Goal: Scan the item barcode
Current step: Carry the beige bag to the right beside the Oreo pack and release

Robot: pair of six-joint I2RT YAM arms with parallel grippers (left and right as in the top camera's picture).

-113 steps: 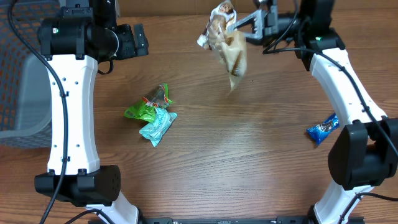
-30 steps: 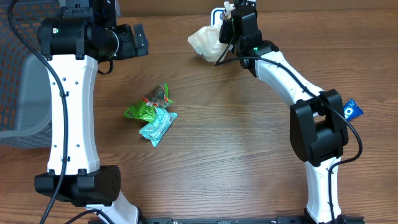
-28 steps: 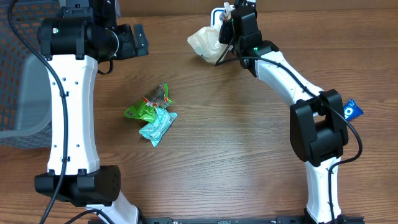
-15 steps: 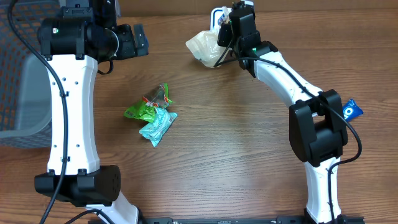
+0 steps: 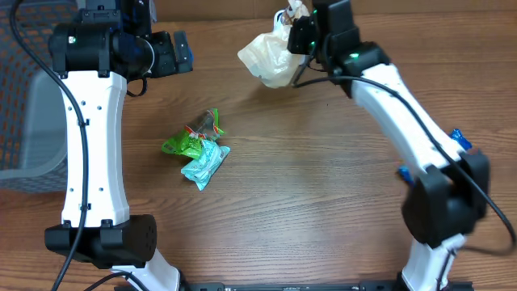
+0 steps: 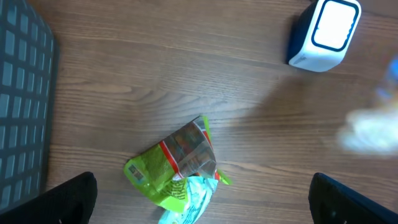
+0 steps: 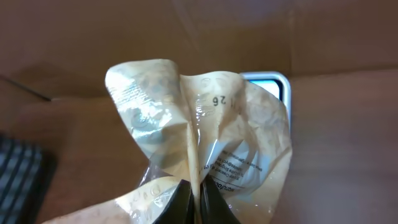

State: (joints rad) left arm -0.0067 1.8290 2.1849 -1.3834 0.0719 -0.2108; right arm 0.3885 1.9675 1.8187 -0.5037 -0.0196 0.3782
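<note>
The right gripper (image 7: 191,200) has its jaws pressed together on a fold of the bag (image 7: 199,134). The bag sticks out from the pinch, up in the air, by the far edge of the table (image 5: 323,202). It is right in front of the scanner (image 7: 277,84), which peeks out from behind it. So this looks like the scan step: the bag is being shown to the scanner.

The bag is pale tan, shiny and very crumpled. It has small black print and some numbers on it. I cannot see a barcode on this side. Next, I think, the arm will carry the bag away from the scanner to the right side of the table, and let it go there.

The left gripper (image 5: 179,51) has its jaws spread wide and holds nothing. It hangs over the far left of the table. Below it lie a green pack (image 6: 177,162) and a teal pack (image 5: 206,164), touching each other.
</note>
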